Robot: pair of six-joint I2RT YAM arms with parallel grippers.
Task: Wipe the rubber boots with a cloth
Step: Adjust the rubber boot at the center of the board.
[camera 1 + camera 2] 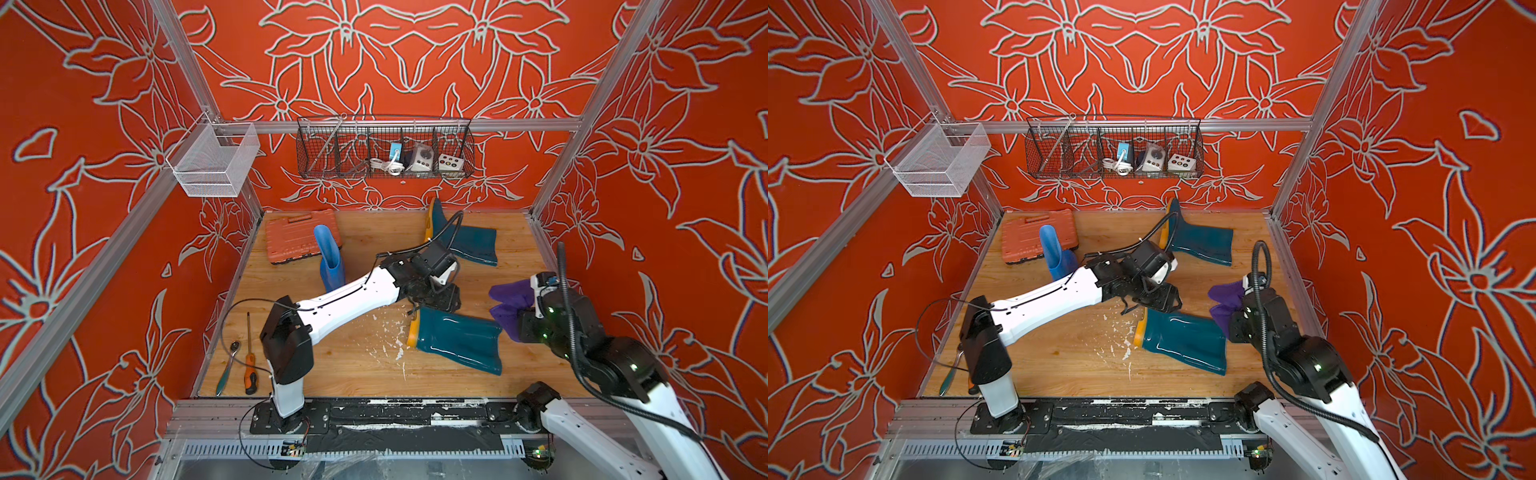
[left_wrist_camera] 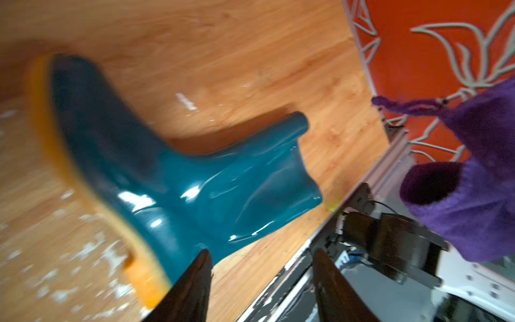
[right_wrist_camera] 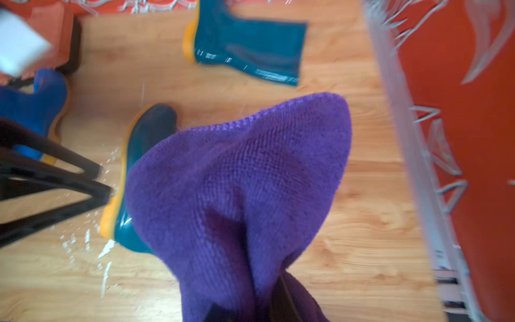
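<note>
right hand (image 1: pixel 527 308) clamped on the purple cloth (image 3: pixel 237 181), which is bunched and held above the counter (image 1: pixel 332 365), just beside the open top of the near teal boot (image 1: pixel 457 345). that boot lies on its side. left hand (image 2: pixel 261 252) part spread, nothing between the fingers, over that boot's sole end. far teal boot (image 1: pixel 465 245) lies near the back wall. blue boot (image 1: pixel 330 262) stands by the orange case (image 1: pixel 291 241). pale streaks on the far boot's shaft are too blurred to read.

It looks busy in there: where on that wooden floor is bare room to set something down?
Bare: the front strip between the left arm and the near teal boot, and the back middle between the blue boot and the far teal boot. Crowded: around that near teal boot, with the left fingers and the cloth.
</note>
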